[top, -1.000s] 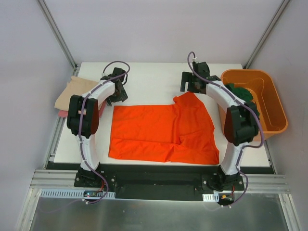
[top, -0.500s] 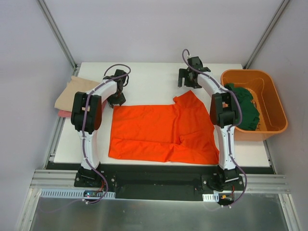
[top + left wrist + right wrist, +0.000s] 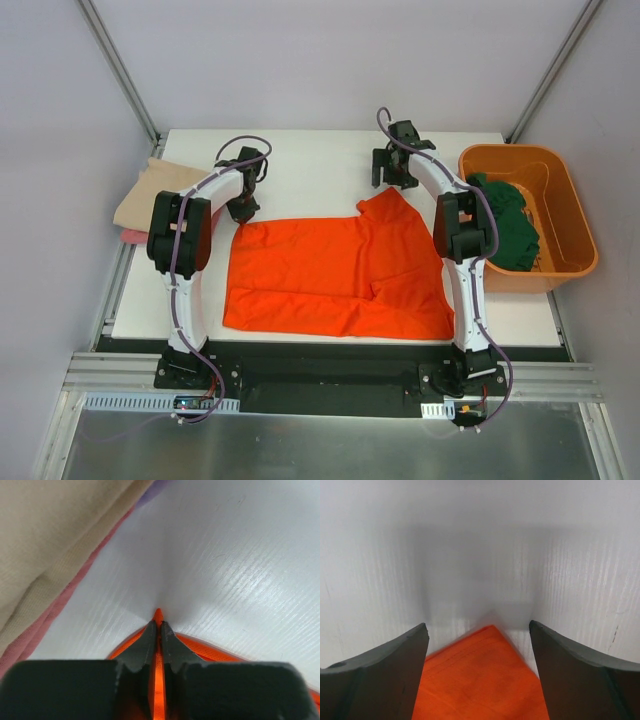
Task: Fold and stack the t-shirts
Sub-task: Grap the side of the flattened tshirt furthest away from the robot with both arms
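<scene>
1. Orange t-shirt (image 3: 335, 275): lies spread across the middle of the tabletop (image 3: 310, 160), one flap turned over along its right side. Not yet folded further.
2. Left fingers (image 3: 145, 645): a second ago apart at the shirt's far-left corner, now together and clamped on that corner. The wrist view shows a sliver of orange cloth pinched between them, its tip poking out on the tabletop.
3. Right fingers (image 3: 385, 675): a second ago above the shirt's far-right corner, now lowered to it. They stand wide apart and straddle the orange point of cloth without gripping it.
4. Beige t-shirt (image 3: 150, 190) over pink t-shirt (image 3: 128, 237): stacked at the tabletop's left edge, unchanged.
5. Dark green t-shirt (image 3: 510, 225): bunched in the bin, unchanged.
6. Meaning for the task: one far corner is secured and the other is lined up. Judged step in hand is closing the right fingers on their corner, after which both arms could draw the far edge toward the near edge for a fold. A missed right pinch would skew that fold.
</scene>
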Action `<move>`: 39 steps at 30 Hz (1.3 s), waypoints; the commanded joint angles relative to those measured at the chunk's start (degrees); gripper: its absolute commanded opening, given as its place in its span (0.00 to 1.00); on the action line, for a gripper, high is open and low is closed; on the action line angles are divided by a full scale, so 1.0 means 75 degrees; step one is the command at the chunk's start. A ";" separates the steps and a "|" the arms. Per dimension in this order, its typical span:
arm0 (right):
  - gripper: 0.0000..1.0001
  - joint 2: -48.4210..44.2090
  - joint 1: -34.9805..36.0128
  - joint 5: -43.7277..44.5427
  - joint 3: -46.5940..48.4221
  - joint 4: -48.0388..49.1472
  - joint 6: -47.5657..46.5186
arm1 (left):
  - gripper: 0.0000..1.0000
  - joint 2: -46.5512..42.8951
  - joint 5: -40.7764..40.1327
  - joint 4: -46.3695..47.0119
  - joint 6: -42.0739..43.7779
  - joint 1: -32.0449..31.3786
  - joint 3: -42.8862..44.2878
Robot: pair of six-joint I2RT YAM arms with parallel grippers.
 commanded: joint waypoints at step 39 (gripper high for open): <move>0.00 -0.0808 -0.0366 0.0625 0.0380 0.0270 -0.1228 | 0.00 0.0715 0.0678 -0.0431 0.0640 0.0039 0.2043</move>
